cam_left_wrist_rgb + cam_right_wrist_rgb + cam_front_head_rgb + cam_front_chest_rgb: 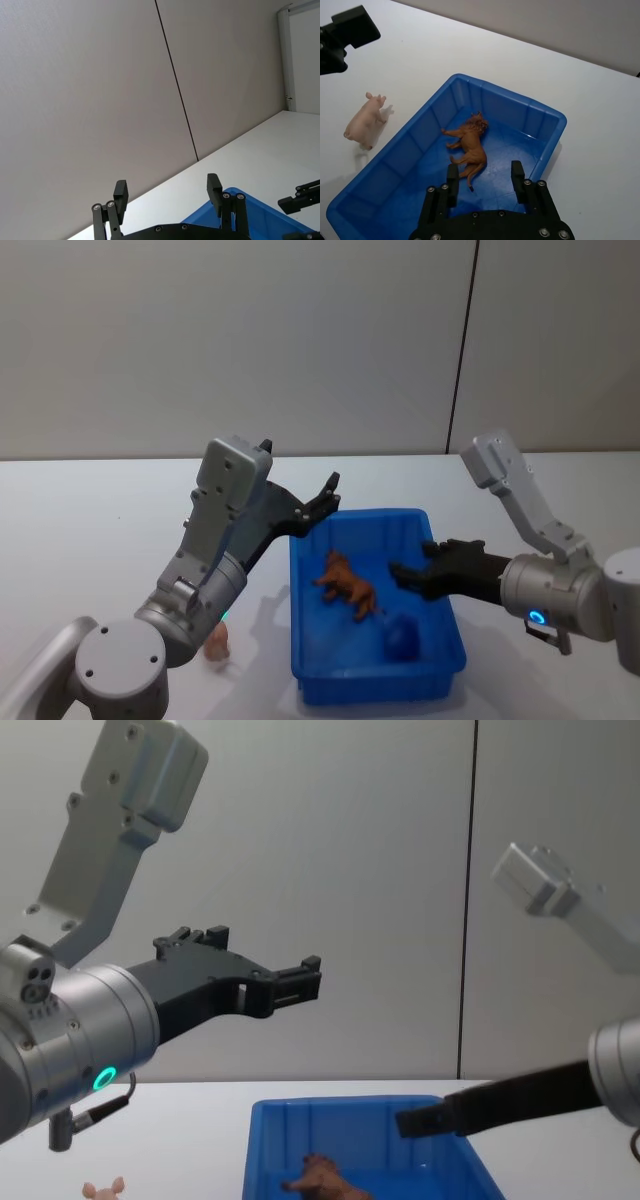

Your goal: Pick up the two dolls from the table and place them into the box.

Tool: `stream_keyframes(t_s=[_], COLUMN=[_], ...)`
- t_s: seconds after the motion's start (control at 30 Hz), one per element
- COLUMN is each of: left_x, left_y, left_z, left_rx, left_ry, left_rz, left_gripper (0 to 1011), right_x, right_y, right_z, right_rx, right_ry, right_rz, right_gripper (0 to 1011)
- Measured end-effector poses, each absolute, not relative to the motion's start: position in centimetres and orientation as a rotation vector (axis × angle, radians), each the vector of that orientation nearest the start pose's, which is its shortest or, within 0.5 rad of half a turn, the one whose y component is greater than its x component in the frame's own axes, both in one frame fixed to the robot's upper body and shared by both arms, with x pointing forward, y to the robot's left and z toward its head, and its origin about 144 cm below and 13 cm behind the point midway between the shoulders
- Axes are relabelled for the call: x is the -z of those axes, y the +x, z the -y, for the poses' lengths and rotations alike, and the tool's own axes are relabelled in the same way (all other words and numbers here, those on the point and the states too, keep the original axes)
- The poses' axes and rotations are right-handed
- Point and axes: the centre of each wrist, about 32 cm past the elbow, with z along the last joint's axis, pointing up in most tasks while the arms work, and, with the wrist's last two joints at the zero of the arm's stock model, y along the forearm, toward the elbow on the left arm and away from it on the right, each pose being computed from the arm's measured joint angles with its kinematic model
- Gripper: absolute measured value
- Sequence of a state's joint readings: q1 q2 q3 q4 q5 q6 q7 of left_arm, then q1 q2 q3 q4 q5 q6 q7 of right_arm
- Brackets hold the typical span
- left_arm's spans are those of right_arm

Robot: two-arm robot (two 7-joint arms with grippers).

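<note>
The blue box (380, 685) sits on the white surface (600, 125) in front of the robot, slightly to its right. The brown doll (472, 145) lies on its side on the box floor, about midway along it and nearer the left wall, with its legs stretched out and its tail trailing. The pink doll (364, 122) stands upright on the surface outside the box, just beside the left wall toward the near corner and not touching it. In the head view the left arm partly hides it. The right gripper (484, 175) hangs over the inside of the box, reaching in from the right beside the brown doll. Its two black fingers (516, 174) are spread apart and hold nothing, and the doll's hindquarters and tail show between them in the right wrist view. The left gripper (328, 495) is raised well above the surface near the far left corner of the box and points forward and up. Its fingers (214, 186) are also parted and empty, with a corner of the box rim showing beneath one of them in the left wrist view. A green ring light (103, 1077) glows on the left arm's wrist and a blue light (537, 617) on the right arm's. A pale wall (100, 90) with a dark vertical seam (470, 900) stands behind the surface.
</note>
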State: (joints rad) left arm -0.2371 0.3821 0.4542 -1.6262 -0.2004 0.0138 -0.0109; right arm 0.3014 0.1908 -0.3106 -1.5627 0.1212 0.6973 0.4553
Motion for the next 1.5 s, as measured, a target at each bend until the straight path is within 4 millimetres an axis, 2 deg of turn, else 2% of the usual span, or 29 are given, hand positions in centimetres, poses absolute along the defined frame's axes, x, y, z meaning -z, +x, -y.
stream_keyframes(t_s=[0.03, 0.07, 0.33, 0.37, 0.53, 0.8, 1.13, 1.5], left_x=[-120.4, -120.4, -120.4, -120.4, -120.4, -120.4, -120.4, -120.4], left_y=[49.2, 49.2, 49.2, 49.2, 49.2, 49.2, 49.2, 49.2], left_z=[-19.8, -19.8, -19.8, -19.8, -19.8, -19.8, -19.8, -19.8], left_rx=[-1.124, -1.124, -1.124, -1.124, -1.124, -1.124, -1.124, -1.124], left_ry=[0.061, 0.061, 0.061, 0.061, 0.061, 0.061, 0.061, 0.061], left_rz=[0.268, 0.268, 0.268, 0.268, 0.268, 0.268, 0.268, 0.268], left_gripper=[1001, 1001, 1001, 1001, 1001, 1001, 1001, 1001], right_x=[-122.6, -122.5, -122.3, -122.3, -122.5, -122.9, -123.0, -121.9], right_y=[52.3, 52.3, 52.2, 52.2, 52.1, 51.8, 50.7, 47.8], right_z=[18.7, 18.7, 18.7, 18.7, 19.1, 20.7, 23.8, 28.1], right_rx=[0.855, 0.854, 0.852, 0.851, 0.861, 0.903, 0.977, 1.077], right_ry=[-0.43, -0.433, -0.444, -0.444, -0.432, -0.358, -0.226, -0.055], right_rz=[-0.281, -0.286, -0.303, -0.304, -0.299, -0.291, -0.326, -0.407], right_gripper=[603, 674, 876, 924, 1001, 1000, 1000, 1000])
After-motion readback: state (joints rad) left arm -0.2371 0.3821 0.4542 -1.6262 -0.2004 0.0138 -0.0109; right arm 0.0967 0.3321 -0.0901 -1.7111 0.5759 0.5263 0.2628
